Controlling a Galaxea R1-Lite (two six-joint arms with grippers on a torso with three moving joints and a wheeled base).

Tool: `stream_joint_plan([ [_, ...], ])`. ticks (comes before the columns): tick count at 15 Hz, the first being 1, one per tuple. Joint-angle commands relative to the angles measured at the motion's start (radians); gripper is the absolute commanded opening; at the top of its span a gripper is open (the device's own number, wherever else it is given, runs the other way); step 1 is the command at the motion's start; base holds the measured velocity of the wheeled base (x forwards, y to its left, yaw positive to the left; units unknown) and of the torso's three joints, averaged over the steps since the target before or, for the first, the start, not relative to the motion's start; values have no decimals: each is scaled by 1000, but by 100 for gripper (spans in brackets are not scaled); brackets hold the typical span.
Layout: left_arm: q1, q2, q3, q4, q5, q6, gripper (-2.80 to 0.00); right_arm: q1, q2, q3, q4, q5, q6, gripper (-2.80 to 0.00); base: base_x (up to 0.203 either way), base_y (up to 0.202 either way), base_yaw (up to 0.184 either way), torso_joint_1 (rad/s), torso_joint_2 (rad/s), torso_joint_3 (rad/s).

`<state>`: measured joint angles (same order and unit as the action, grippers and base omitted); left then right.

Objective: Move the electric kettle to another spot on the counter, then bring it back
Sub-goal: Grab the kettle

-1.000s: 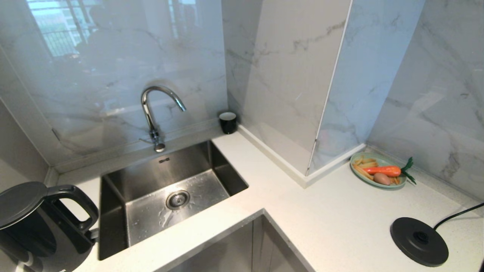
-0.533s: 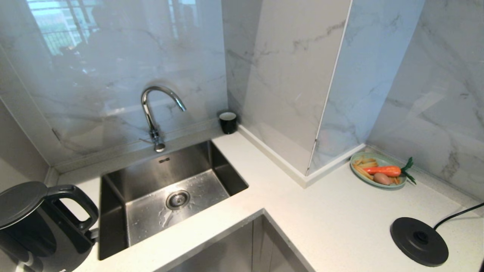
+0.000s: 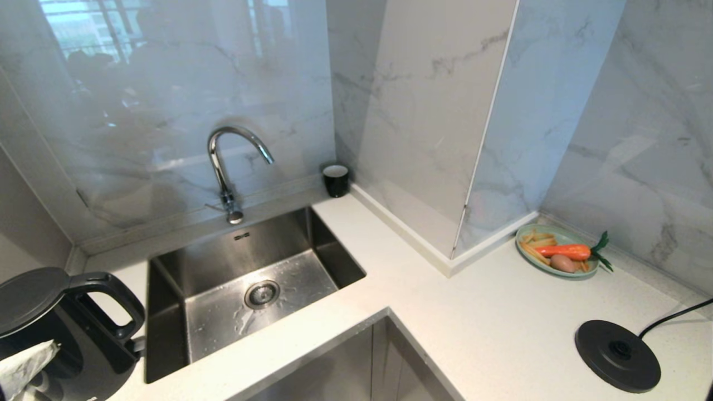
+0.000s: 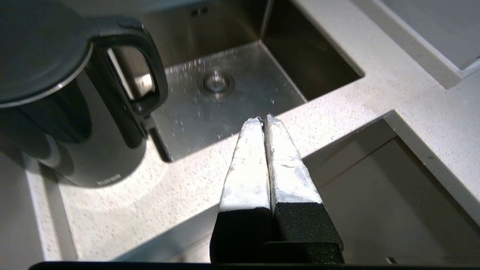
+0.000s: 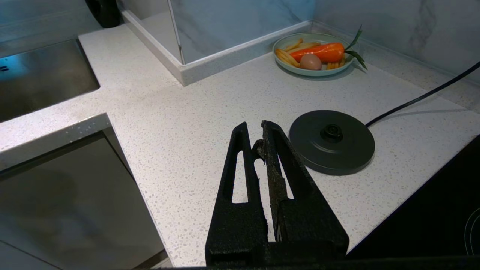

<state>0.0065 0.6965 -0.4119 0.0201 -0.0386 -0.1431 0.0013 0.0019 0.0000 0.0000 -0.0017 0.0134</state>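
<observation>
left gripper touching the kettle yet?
Apart. In the left wrist view the shut left gripper points over the sink edge, with bare counter between it and the electric kettle.

Steel sink [image 3: 245,289] under curved tap [image 3: 234,161]; black cup [image 3: 336,180]; vegetable plate [image 3: 557,253]; corded base disc [image 3: 617,356]

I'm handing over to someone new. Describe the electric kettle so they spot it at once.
Start at the steel sink set in the white counter; the electric kettle stands on the counter strip at the sink's left end. It is a tall glossy black jug with a flat grey lid and a big loop handle, unlike the flat black base disc far right or the small black cup in the corner.
</observation>
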Motion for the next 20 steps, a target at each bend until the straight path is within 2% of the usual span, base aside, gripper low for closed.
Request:
stream_joint_plan([
  [1,-2,235,-45,2,8,-39,-280,0,0,0,0,0,0,-280,0,0,0,0,0,0],
  [3,-7,345,-75,-11,25,-106,-280,0,0,0,0,0,0,-280,0,0,0,0,0,0],
  [4,-9,395,-82,-29,55,-146,-280,0,0,0,0,0,0,-280,0,0,0,0,0,0],
  [5,-19,447,-83,-53,110,-179,-280,0,0,0,0,0,0,-280,0,0,0,0,0,0],
  [7,-102,506,-60,-117,248,-227,-280,0,0,0,0,0,0,-280,0,0,0,0,0,0],
  [8,-149,517,-36,-149,294,-242,-280,0,0,0,0,0,0,-280,0,0,0,0,0,0],
  [12,-251,617,66,-346,474,-288,-280,0,0,0,0,0,0,-280,0,0,0,0,0,0],
  [14,-269,637,108,-416,503,-298,-280,0,0,0,0,0,0,-280,0,0,0,0,0,0],
  [16,-262,672,131,-440,513,-344,-280,0,0,0,0,0,0,-280,0,0,0,0,0,0],
  [18,-237,715,156,-488,517,-361,-280,0,0,0,0,0,0,-280,0,0,0,0,0,0],
  [20,-192,760,179,-581,524,-356,-280,0,0,0,0,0,0,-280,0,0,0,0,0,0],
])
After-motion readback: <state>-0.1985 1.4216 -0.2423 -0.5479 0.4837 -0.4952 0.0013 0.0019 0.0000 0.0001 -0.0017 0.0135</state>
